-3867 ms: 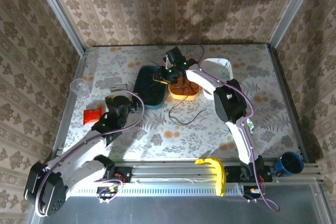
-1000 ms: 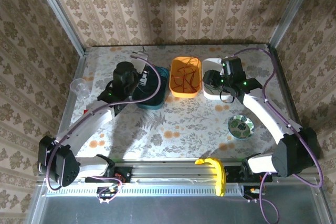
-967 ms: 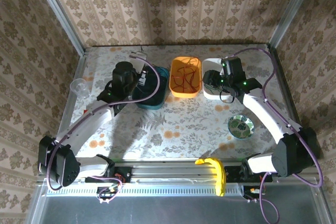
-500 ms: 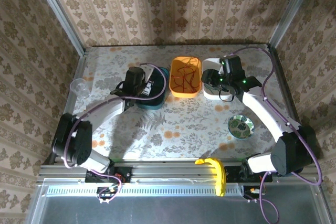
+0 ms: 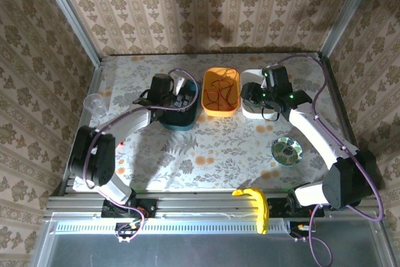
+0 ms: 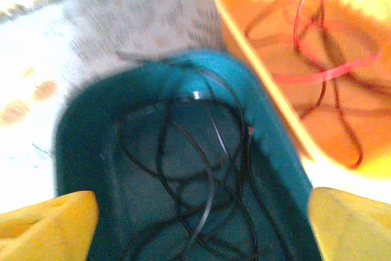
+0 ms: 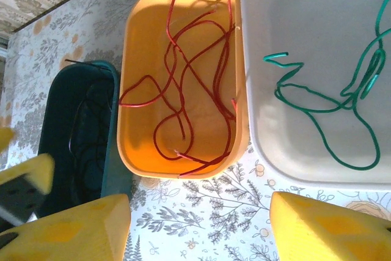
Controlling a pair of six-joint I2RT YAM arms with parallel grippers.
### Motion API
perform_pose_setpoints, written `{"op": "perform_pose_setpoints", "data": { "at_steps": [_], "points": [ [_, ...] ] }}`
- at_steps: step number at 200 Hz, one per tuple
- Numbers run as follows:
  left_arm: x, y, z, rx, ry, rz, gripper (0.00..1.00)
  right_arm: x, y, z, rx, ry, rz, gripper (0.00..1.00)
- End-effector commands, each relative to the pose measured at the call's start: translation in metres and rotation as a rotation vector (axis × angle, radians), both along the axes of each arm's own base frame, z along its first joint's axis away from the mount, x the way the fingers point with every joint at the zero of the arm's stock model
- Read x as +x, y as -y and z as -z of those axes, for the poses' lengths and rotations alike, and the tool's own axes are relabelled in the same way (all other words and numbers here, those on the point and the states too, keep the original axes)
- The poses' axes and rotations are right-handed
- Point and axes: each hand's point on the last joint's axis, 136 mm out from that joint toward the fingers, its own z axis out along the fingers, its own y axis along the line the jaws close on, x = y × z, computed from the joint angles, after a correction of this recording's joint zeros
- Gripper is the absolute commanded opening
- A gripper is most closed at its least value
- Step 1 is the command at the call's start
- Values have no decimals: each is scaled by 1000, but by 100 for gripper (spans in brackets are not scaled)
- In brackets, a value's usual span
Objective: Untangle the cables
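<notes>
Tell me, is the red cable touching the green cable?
Apart. The right wrist view shows the red cable lying in the orange bin and the green cable in the white bin.

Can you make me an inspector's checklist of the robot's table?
Surface: table, flowery cloth, lying flat.
Job's things: black cables in teal bin; red cable in orange bin; green cable in white bin.
Clutter: clear cup near left edge; shiny disc on the right; yellow thing on the front rail.
Claws: left claw open over the teal bin, holding nothing; right claw open near the orange and white bins, holding nothing.
Cables: purple arm cables loop along both arms.
Surroundings: wallpapered walls on three sides.
</notes>
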Motion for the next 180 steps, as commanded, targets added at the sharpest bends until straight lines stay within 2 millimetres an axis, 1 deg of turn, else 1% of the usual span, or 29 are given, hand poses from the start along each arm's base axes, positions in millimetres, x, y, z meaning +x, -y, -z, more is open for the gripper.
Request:
{"op": "perform_pose_setpoints", "data": {
  "at_steps": [1,11,19,36,44,54,57,68,90,100,105,106,108,110,120,130,141,146,152,153,156,160,171,176,180],
  "points": [
    [-5,-12,-52,-76,155,-65,100,-3,20,-4,-47,13,58,64],
    [-11,-22,-62,-84,196,-104,100,-2,27,-4,-58,20,79,64],
    [-15,-37,-67,-85,228,-169,100,-2,34,-5,-73,28,96,65],
    [-24,-77,-73,-75,290,-349,100,-3,55,-3,-142,42,149,68],
    [-29,-96,-70,-59,306,-423,100,-5,69,-1,-185,49,190,70],
    [-38,-119,-60,-38,306,-524,100,-8,86,4,-259,61,233,71],
    [-38,-135,-57,-29,303,-579,100,-9,91,6,-288,68,247,73],
    [-47,-162,-44,-20,283,-681,100,-11,110,13,-386,94,301,76],
    [-67,-205,-25,51,292,-837,100,-13,141,27,-573,171,386,78],
    [-76,-221,-17,107,299,-895,100,-14,151,31,-635,217,421,79],
    [-80,-228,-13,146,302,-910,100,-16,154,38,-666,228,425,80],
    [-80,-229,-12,155,303,-911,100,-16,155,39,-671,233,427,83],
    [-82,-231,-10,172,308,-916,100,-16,156,40,-681,240,426,94],
    [-83,-234,-9,189,311,-925,100,-16,157,42,-691,246,425,99],
    [-92,-249,0,244,319,-994,100,-17,160,55,-729,250,420,100],
    [-94,-258,14,267,291,-1020,100,-18,164,73,-749,229,419,100],
    [-91,-262,31,263,239,-1022,100,-18,167,92,-760,205,432,100],
    [-89,-264,40,257,217,-1022,100,-13,168,91,-773,213,435,100],
    [-86,-263,48,250,204,-1014,100,-9,164,88,-759,215,418,100],
    [-85,-263,49,249,203,-1010,100,-7,163,92,-760,212,411,100],
    [-80,-262,48,254,214,-995,100,-4,160,95,-766,227,388,100],
    [-76,-260,48,252,206,-989,100,3,155,90,-755,286,371,100],
    [-63,-252,49,245,225,-932,100,13,140,86,-736,376,276,100],
    [-56,-248,47,229,243,-911,100,15,138,87,-732,408,261,100],
    [-51,-244,47,218,251,-887,100,17,138,94,-716,415,251,100]
  ]
}}
